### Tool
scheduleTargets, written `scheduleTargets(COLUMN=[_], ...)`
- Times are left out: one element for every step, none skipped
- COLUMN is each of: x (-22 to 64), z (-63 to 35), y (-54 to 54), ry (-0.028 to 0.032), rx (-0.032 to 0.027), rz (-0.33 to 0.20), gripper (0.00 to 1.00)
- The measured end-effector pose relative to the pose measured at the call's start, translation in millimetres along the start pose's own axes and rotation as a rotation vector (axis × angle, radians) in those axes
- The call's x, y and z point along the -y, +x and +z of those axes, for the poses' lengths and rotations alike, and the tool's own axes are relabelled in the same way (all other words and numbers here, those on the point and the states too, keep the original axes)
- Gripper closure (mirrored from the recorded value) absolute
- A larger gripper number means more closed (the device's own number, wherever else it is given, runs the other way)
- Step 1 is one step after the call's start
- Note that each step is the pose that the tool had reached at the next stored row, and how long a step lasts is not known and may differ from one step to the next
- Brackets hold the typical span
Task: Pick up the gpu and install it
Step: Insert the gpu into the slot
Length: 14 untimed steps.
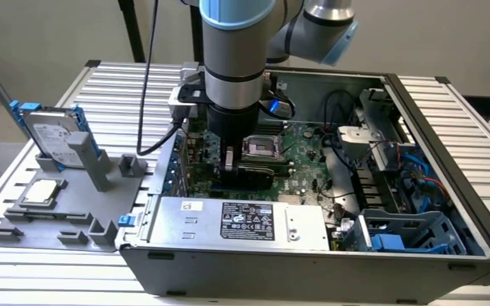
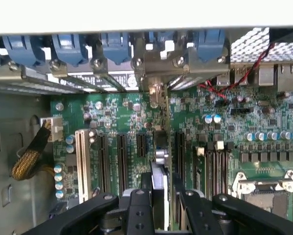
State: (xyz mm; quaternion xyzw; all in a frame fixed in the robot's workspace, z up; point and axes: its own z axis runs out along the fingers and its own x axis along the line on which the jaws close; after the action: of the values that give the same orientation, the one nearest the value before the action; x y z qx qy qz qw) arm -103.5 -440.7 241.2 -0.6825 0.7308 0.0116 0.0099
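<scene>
- Right now I see my arm reaching down into the open grey computer case (image 1: 415,191), which lies on its side on the ribbed metal tabletop (image 1: 475,127).
- My black two-fingered pincer (image 2: 160,196) is clenched on the gpu (image 2: 159,161), a thin flat expansion card seen edge-on in the wrist view, standing upright between the fingertips (image 2: 139,205).
- The card runs straight out from the pincer toward the case's rear wall, its narrow silver metal bracket end (image 2: 155,90) up against the row of blue plastic slot latches (image 2: 68,49).
- It stands over the green motherboard (image 2: 224,122), in line with the long black expansion slots (image 2: 121,156), with one slot on either side of it; whether its edge is seated in a slot I cannot tell.
- A white expansion slot (image 2: 80,164) lies farther off to one side, near a braided yellow cable bundle (image 2: 31,156).
- In the exterior view the pincer (image 1: 232,169) hangs just beside the empty silver processor socket (image 1: 262,148), and the card itself shows as a long dark shape at the fingertips.
- A silver power supply box with a black label (image 1: 245,223) fills the near side of the case.
- Outside the case, at the exterior view's left, a grey parts fixture (image 1: 66,210) holds a silver hard drive with blue rails (image 1: 53,137) standing upright and a small square silver processor chip (image 1: 41,192) lying flat, both well apart from the pincer.
</scene>
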Motion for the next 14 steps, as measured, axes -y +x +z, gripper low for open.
scheduleTargets(x=[0.0,-0.1,0.0,0.0,0.0,0.0,0.0,0.0,0.0,0.2,0.1,0.1,0.0,0.0], z=[0.1,0.4,0.6,0.7,0.7,0.7,0.7,0.7,1.1,2.3,2.1,1.3,0.8,0.8], y=[0.0,-0.1,0.0,0.0,0.0,0.0,0.0,0.0,-0.1,-0.4,-0.3,-0.1,0.0,0.0], ry=[-0.0001,0.0,0.0002,0.0003,0.0003,0.0003,0.0002,0.0002,0.0006,0.002,0.0016,0.0009,0.0003,0.0004], rx=[-0.0001,0.0008,0.0007,0.0006,0.0006,0.0005,0.0004,0.0005,0.0018,0.0047,0.0035,0.0017,0.0006,0.0007], rz=[0.0,0.0,0.0,0.0,0.0,0.0,0.0,0.0,0.0,0.0,0.0,0.0,0.0,0.0], gripper=[0.73,0.73,0.73,0.72,0.72,0.72,0.72,0.72,0.72,0.72,0.67,0.6,0.6,0.53])
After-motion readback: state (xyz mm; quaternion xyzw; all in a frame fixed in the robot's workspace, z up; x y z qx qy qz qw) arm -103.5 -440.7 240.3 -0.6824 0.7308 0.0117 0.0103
